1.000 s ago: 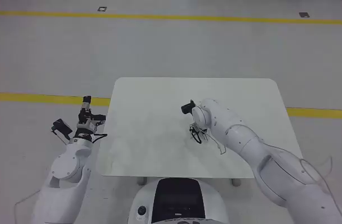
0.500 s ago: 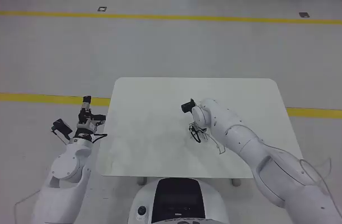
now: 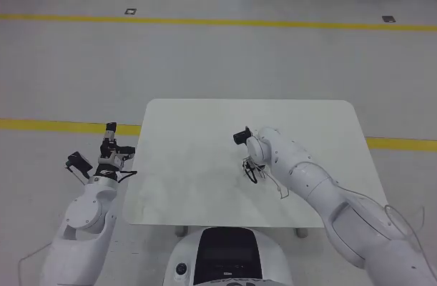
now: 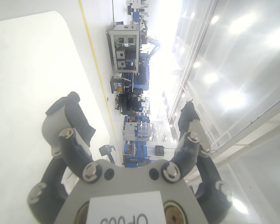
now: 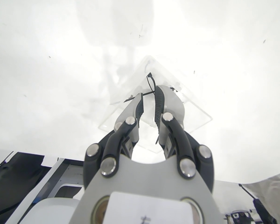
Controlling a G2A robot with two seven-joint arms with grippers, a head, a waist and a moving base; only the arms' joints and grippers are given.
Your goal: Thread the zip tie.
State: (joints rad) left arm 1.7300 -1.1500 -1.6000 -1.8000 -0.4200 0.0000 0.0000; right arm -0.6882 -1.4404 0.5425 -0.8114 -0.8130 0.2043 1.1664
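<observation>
I am straddling the zip tie (image 5: 150, 80) with my right gripper (image 5: 148, 92), fingers narrow; my left gripper (image 4: 130, 101) is hanging wide open; pinching the tie probably comes next.

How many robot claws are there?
2. The left black-fingered metal gripper hangs open beside the white table's left edge; the right gripper is over the table's middle, at a black zip tie on a clear plastic sheet.

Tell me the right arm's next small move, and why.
Probably ease the right pincer shut on the zip tie. Its jaws stand narrowly apart at the tie's black strand, which lies on the clear plate on the table, so a small squeeze looks enough to secure it. The left pincer hangs open beside the table, away from the tie.
</observation>
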